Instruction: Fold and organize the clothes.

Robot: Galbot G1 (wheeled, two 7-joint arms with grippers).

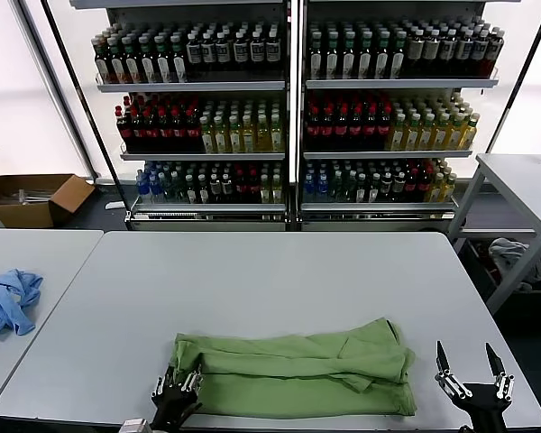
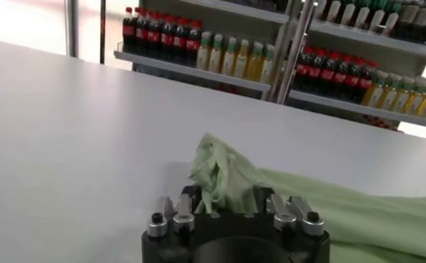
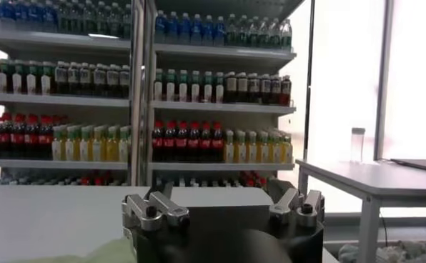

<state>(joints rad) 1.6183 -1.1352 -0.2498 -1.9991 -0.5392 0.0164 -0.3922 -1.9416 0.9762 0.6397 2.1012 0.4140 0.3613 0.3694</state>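
The light green polo shirt [image 1: 298, 370] lies folded into a long band near the table's front edge. Its collar, buttons and logo are hidden. My left gripper [image 1: 178, 386] is at the band's left end, closing on a bunched-up peak of the cloth [image 2: 216, 171] that stands up between its fingers [image 2: 191, 204]. My right gripper [image 1: 471, 368] is open and empty, held just off the band's right end and clear of the cloth. In the right wrist view a sliver of the green cloth [image 3: 106, 254] shows beside its open gripper [image 3: 224, 196].
A light blue garment [image 1: 9, 302] lies crumpled on the neighbouring table to the left. The grey table [image 1: 279, 271] stretches bare behind the shirt. Shelves of bottles [image 1: 293, 117] stand beyond, with a cardboard box [image 1: 36, 198] far left and another table [image 1: 523, 176] far right.
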